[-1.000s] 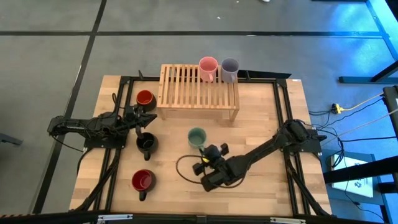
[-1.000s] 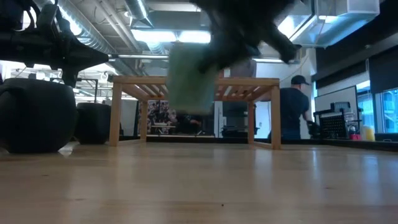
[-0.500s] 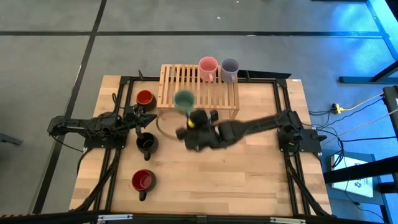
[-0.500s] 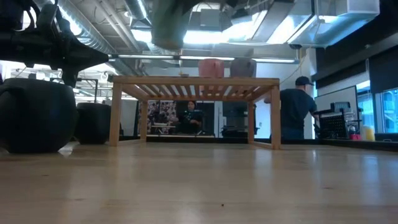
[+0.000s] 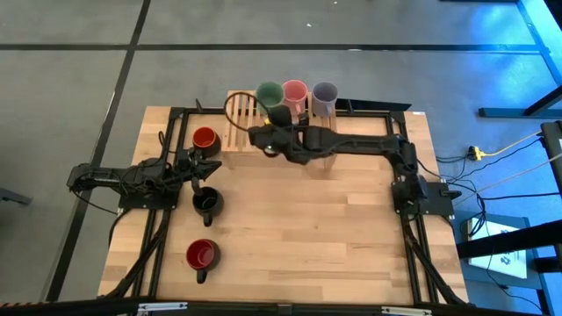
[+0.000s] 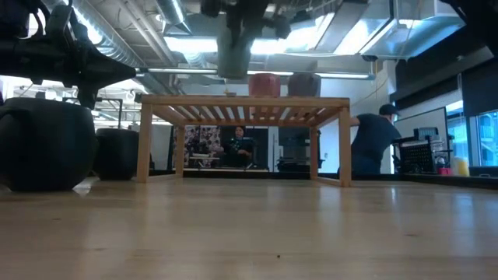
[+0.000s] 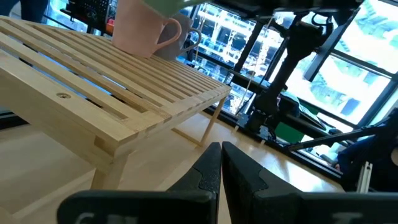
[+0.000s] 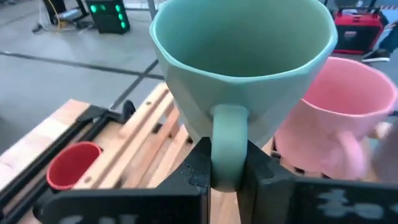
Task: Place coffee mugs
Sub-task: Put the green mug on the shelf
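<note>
Your right gripper pinches the green mug by its handle in the overhead picture, holding it above the wooden rack at upper centre, just left of the pink mug and the lavender mug. At frame left, your left gripper waits between the orange-red mug and the black mug; the dark red mug stands lower left.

From table height, the green mug hangs at upper centre, clear of the rack top, with the pink and lavender mugs on the slats to its right. A person stands at right behind the table.

Your left wrist camera shows that arm's fingers pressed together, holding nothing.

Your right wrist camera shows both fingers clamped on the green handle, pink mug close at right.
</note>
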You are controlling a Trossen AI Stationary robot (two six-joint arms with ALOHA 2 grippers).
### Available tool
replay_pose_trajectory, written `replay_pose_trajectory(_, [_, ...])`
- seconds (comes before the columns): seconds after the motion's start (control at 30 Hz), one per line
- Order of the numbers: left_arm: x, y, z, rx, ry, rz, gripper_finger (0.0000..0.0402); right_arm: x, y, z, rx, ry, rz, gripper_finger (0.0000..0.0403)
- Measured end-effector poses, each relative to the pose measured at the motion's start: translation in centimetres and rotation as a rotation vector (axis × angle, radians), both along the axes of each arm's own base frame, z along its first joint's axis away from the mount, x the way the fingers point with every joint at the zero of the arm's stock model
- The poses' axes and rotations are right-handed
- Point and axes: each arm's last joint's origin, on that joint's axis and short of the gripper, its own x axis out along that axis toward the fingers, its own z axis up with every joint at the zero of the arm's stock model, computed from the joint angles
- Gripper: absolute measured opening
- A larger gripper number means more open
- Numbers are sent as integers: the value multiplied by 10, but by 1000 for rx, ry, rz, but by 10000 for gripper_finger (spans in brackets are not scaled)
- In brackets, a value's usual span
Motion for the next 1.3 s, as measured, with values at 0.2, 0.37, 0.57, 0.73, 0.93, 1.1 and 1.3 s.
replay_pose_trajectory(0.2, [0,0,0,0,-1,0,7,18,-22,-28,32,4,-4,20])
replay_pose_trajectory(0.37, [0,0,0,0,0,0,7,26,-36,-41,36,-17,-27,20])
replay_pose_trajectory(0.57, [0,0,0,0,0,0,7,28,-49,-51,47,-25,-65,20])
replay_pose_trajectory(0.73, [0,0,0,0,0,0,7,27,-58,-52,60,-23,-70,20])
replay_pose_trajectory(0.93, [0,0,0,0,0,0,7,26,-64,-52,70,-27,-72,37])
replay_pose_trajectory(1.1, [0,0,0,0,0,0,7,26,-66,-52,96,-41,-54,39])
replay_pose_trajectory(1.3, [0,0,0,0,0,0,7,26,-66,-52,94,-36,-52,54])
